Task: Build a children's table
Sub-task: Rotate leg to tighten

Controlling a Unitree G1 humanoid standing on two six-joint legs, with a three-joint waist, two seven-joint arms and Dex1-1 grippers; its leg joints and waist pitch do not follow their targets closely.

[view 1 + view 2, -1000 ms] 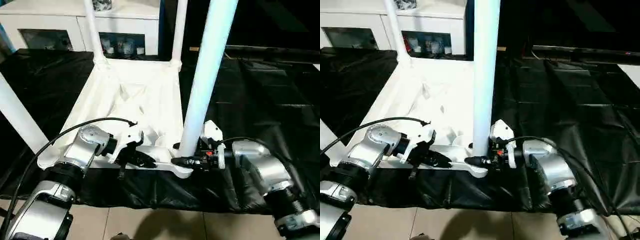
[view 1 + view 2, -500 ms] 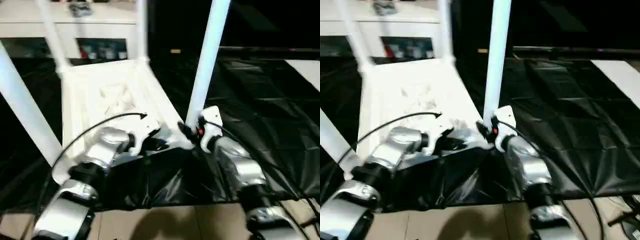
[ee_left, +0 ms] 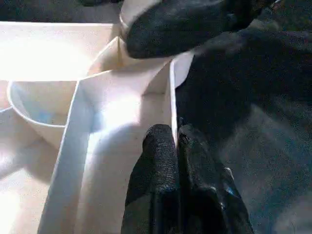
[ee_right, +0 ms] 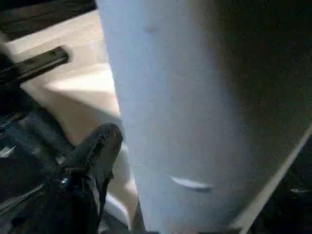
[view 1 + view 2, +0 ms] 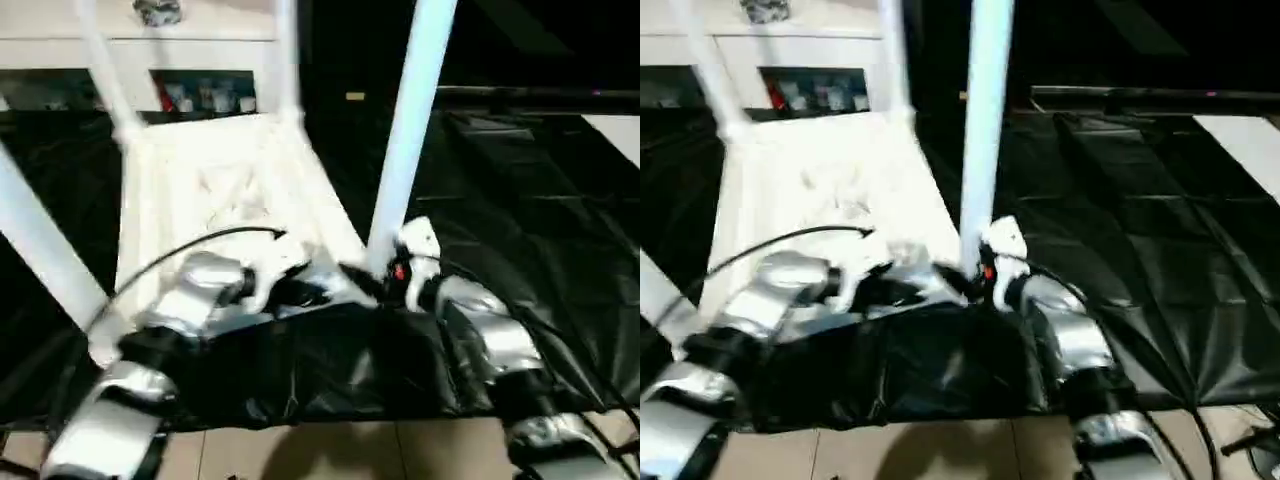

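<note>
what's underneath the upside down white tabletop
A black plastic sheet lies under the tabletop and spreads out around it. What the sheet covers is hidden. The left gripper pinches the tabletop's near rim, and the right gripper sits at the base of the near leg.

White tabletop (image 5: 215,190) lying upside down, ribbed underside up, four white tapered legs (image 5: 408,130) standing upright from its corner sockets
</note>
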